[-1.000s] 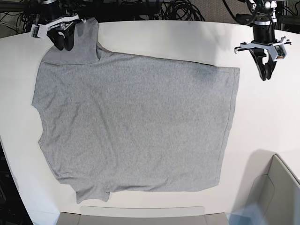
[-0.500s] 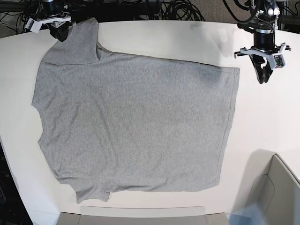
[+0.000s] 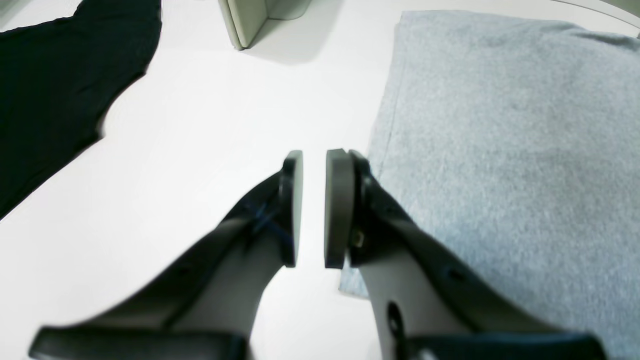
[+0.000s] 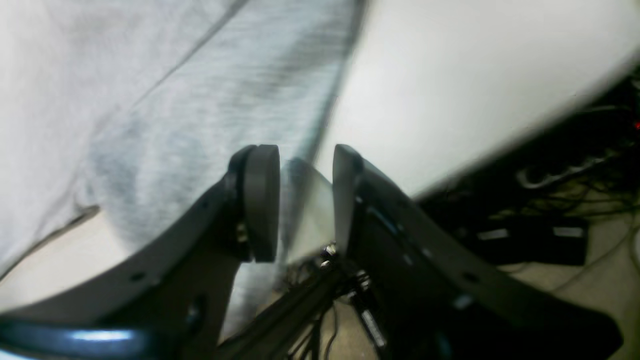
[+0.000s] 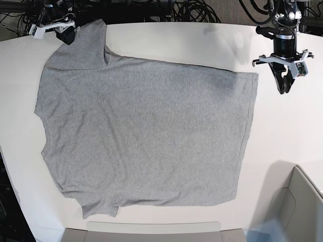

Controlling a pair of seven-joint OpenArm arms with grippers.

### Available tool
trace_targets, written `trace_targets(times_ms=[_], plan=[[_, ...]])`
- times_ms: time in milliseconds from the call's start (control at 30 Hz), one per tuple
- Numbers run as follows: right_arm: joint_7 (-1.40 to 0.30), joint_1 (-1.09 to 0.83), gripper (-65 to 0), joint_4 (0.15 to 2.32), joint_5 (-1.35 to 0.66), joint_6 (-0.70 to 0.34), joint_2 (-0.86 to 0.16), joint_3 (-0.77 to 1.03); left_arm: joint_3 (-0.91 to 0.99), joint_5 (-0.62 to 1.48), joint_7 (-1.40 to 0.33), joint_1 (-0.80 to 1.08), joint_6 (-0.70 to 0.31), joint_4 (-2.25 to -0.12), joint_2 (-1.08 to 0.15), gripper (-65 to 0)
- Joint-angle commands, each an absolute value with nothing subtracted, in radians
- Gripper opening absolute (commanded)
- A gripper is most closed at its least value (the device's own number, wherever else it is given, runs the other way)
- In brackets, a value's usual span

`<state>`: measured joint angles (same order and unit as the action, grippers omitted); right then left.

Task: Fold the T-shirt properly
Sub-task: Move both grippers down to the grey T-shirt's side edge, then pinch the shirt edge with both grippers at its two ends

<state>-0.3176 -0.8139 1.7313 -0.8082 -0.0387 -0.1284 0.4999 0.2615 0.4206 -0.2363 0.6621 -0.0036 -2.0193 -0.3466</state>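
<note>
The heather-grey T-shirt (image 5: 146,131) lies spread flat on the white table (image 5: 202,40), plain side up, with its sleeves at the left and its hem at the right. My left gripper (image 5: 283,88) hangs beside the hem's far corner, over bare table. In the left wrist view its pads stand a narrow gap apart on the left gripper (image 3: 314,155), nothing between them, with the T-shirt (image 3: 500,125) just to the right. My right gripper (image 5: 67,36) is at the far sleeve's outer corner. The blurred right wrist view shows the right gripper (image 4: 305,150) open above the T-shirt (image 4: 175,100) sleeve's edge.
A grey bin (image 5: 298,206) stands at the near right corner, and the bin (image 3: 250,20) shows again in the left wrist view. A flat grey tray (image 5: 151,232) lies along the front edge. Cables (image 5: 192,10) crowd behind the table's far edge.
My right gripper has drawn back from over the sleeve toward the table's far left corner. The left gripper has shifted slightly toward the front and down. The T-shirt has not moved.
</note>
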Motion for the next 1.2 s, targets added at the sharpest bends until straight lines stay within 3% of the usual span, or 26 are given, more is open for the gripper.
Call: trace_targets(times_ms=[0,200,400,667,800,933,1167], plan=[[-0.318,-0.823,-47.0,1.739,-0.809,-0.061,-0.131,0.506,0.265,0.417,-0.213,0.665,-0.001,-2.034,-0.354,-55.7],[-0.325,-0.803,-47.1,1.735,-0.806,-0.071,-0.105,0.493,0.265,0.426,-0.245,0.667,-0.001,-2.034,-0.352,-55.2],[-0.325,-0.806,-47.1,1.735,-0.806,-0.071,-0.111,0.493,0.305,0.593,-0.515,0.579,0.002,-2.026,-0.323,-44.6],[-0.325,-0.831,-47.1,1.750,-0.806,-0.071,-0.114,0.501,0.487,0.881,-0.862,0.380,0.002,-1.822,-0.326,-42.4],[-0.325,-0.832,-47.1,1.748,-0.806,-0.071,-0.120,0.501,0.496,0.908,-0.906,0.349,-0.004,-1.739,-0.331,-42.4],[-0.325,-0.832,-47.1,1.745,-0.808,-0.071,-0.136,0.496,0.496,0.937,-0.914,0.351,-0.114,-1.732,-0.325,-42.3],[-0.325,-0.831,-47.1,1.744,-0.805,-0.071,-0.136,0.498,0.493,0.938,-0.915,0.343,-0.127,-1.593,-0.326,-42.3]])
